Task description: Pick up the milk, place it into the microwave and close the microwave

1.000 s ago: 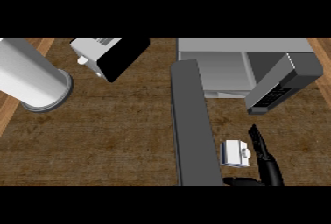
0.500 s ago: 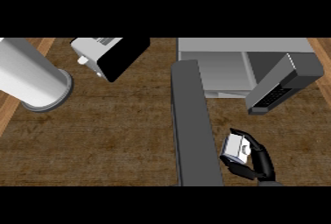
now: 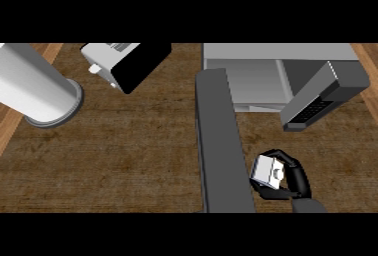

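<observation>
Right hand (image 3: 289, 179) curls around the milk (image 3: 268, 172) at the near right — just beside the open microwave door (image 3: 221, 145) — evidently gripped for the carry into the microwave (image 3: 275, 75) cavity beyond.

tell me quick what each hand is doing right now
Left hand: not in view.
Right hand: shut on the milk carton, fingers curled round it, right of the open microwave door.

Milk carton (image 3: 267, 172): white. Right hand (image 3: 294, 176): black. Microwave (image 3: 295, 75): grey, darker door (image 3: 221, 145). Tabletop (image 3: 111, 165): brown woodgrain. Cylinder (image 3: 33, 87): pale grey.
</observation>
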